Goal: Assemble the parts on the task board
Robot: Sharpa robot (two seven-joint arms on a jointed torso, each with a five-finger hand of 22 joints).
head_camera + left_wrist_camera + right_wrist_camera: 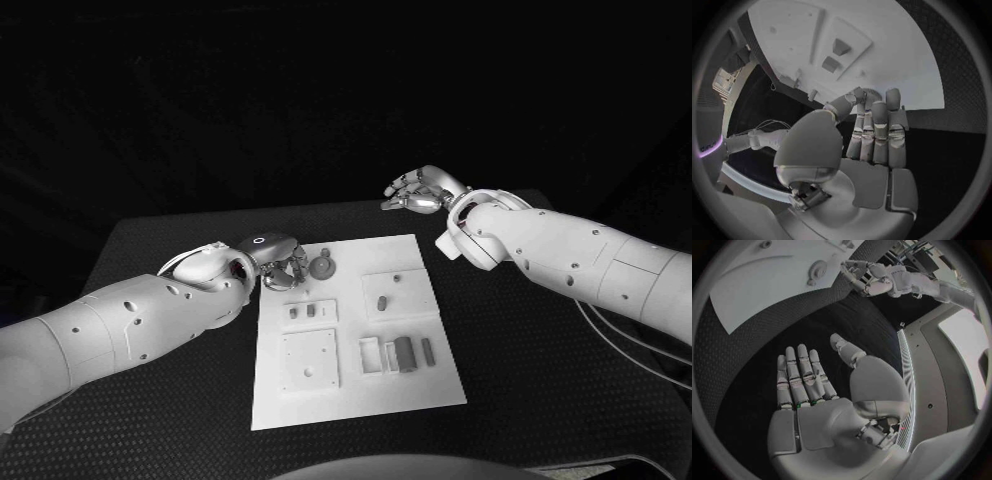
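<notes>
1. No brand, label or writing can be read on anything in view.
2. The task board (353,380) lies in the middle of the black table (159,400); small grey parts (405,352) sit on its raised plates and in their recesses.
3. The left hand (284,272) is at the board's far left corner, fingers reaching over the edge beside a round ribbed part (323,266); whether they grip it, I cannot tell.
4. The right hand (421,192) hovers beyond the board's far right corner, over bare table, fingers straight, slightly apart, holding nothing.
5. The board's near half and right edge have open table around them.
</notes>
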